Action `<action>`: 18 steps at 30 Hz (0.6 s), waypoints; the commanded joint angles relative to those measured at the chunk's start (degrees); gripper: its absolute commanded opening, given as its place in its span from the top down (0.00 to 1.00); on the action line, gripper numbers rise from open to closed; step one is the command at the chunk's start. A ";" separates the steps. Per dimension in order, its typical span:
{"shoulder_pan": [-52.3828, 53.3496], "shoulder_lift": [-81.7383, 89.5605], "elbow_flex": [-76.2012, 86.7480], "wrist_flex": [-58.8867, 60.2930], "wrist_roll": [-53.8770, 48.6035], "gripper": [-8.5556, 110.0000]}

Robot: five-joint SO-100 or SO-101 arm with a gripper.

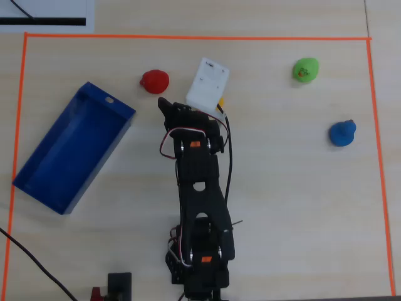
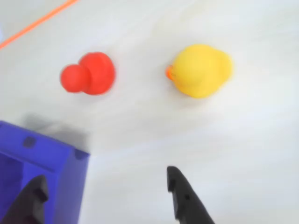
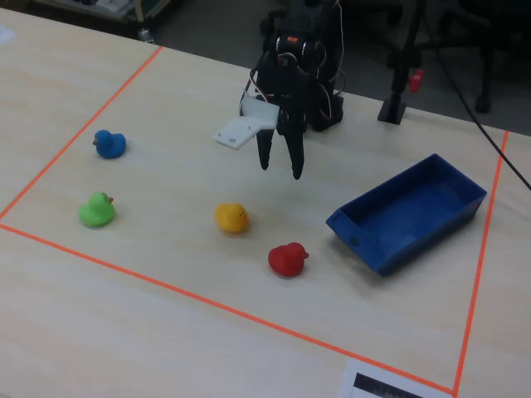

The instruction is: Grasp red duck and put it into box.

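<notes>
The red duck [image 3: 287, 259] sits on the table near the front tape line, left of the box's short end in the fixed view. It also shows in the overhead view [image 1: 154, 81] and the wrist view [image 2: 88, 74]. The box [image 3: 406, 211] is a long blue tray, empty, seen in the overhead view [image 1: 75, 147] and at the lower left of the wrist view [image 2: 42, 158]. My gripper [image 3: 280, 166] is open and empty. It hangs above the table, behind the red duck and apart from it. In the wrist view the gripper [image 2: 107, 176] has its left finger over the box corner.
A yellow duck [image 3: 232, 217] sits close beside the red one, also in the wrist view [image 2: 201, 70]. A green duck [image 3: 97, 210] and a blue duck [image 3: 109, 143] lie far off. Orange tape [image 3: 166, 286] bounds the work area. The arm's base [image 1: 200, 263] stands at the far edge.
</notes>
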 commanded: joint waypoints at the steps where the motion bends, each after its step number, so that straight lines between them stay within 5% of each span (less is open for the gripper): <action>1: -2.90 -8.70 -8.35 -1.14 2.37 0.63; 18: -11.07 -31.73 -31.90 0.44 3.78 0.64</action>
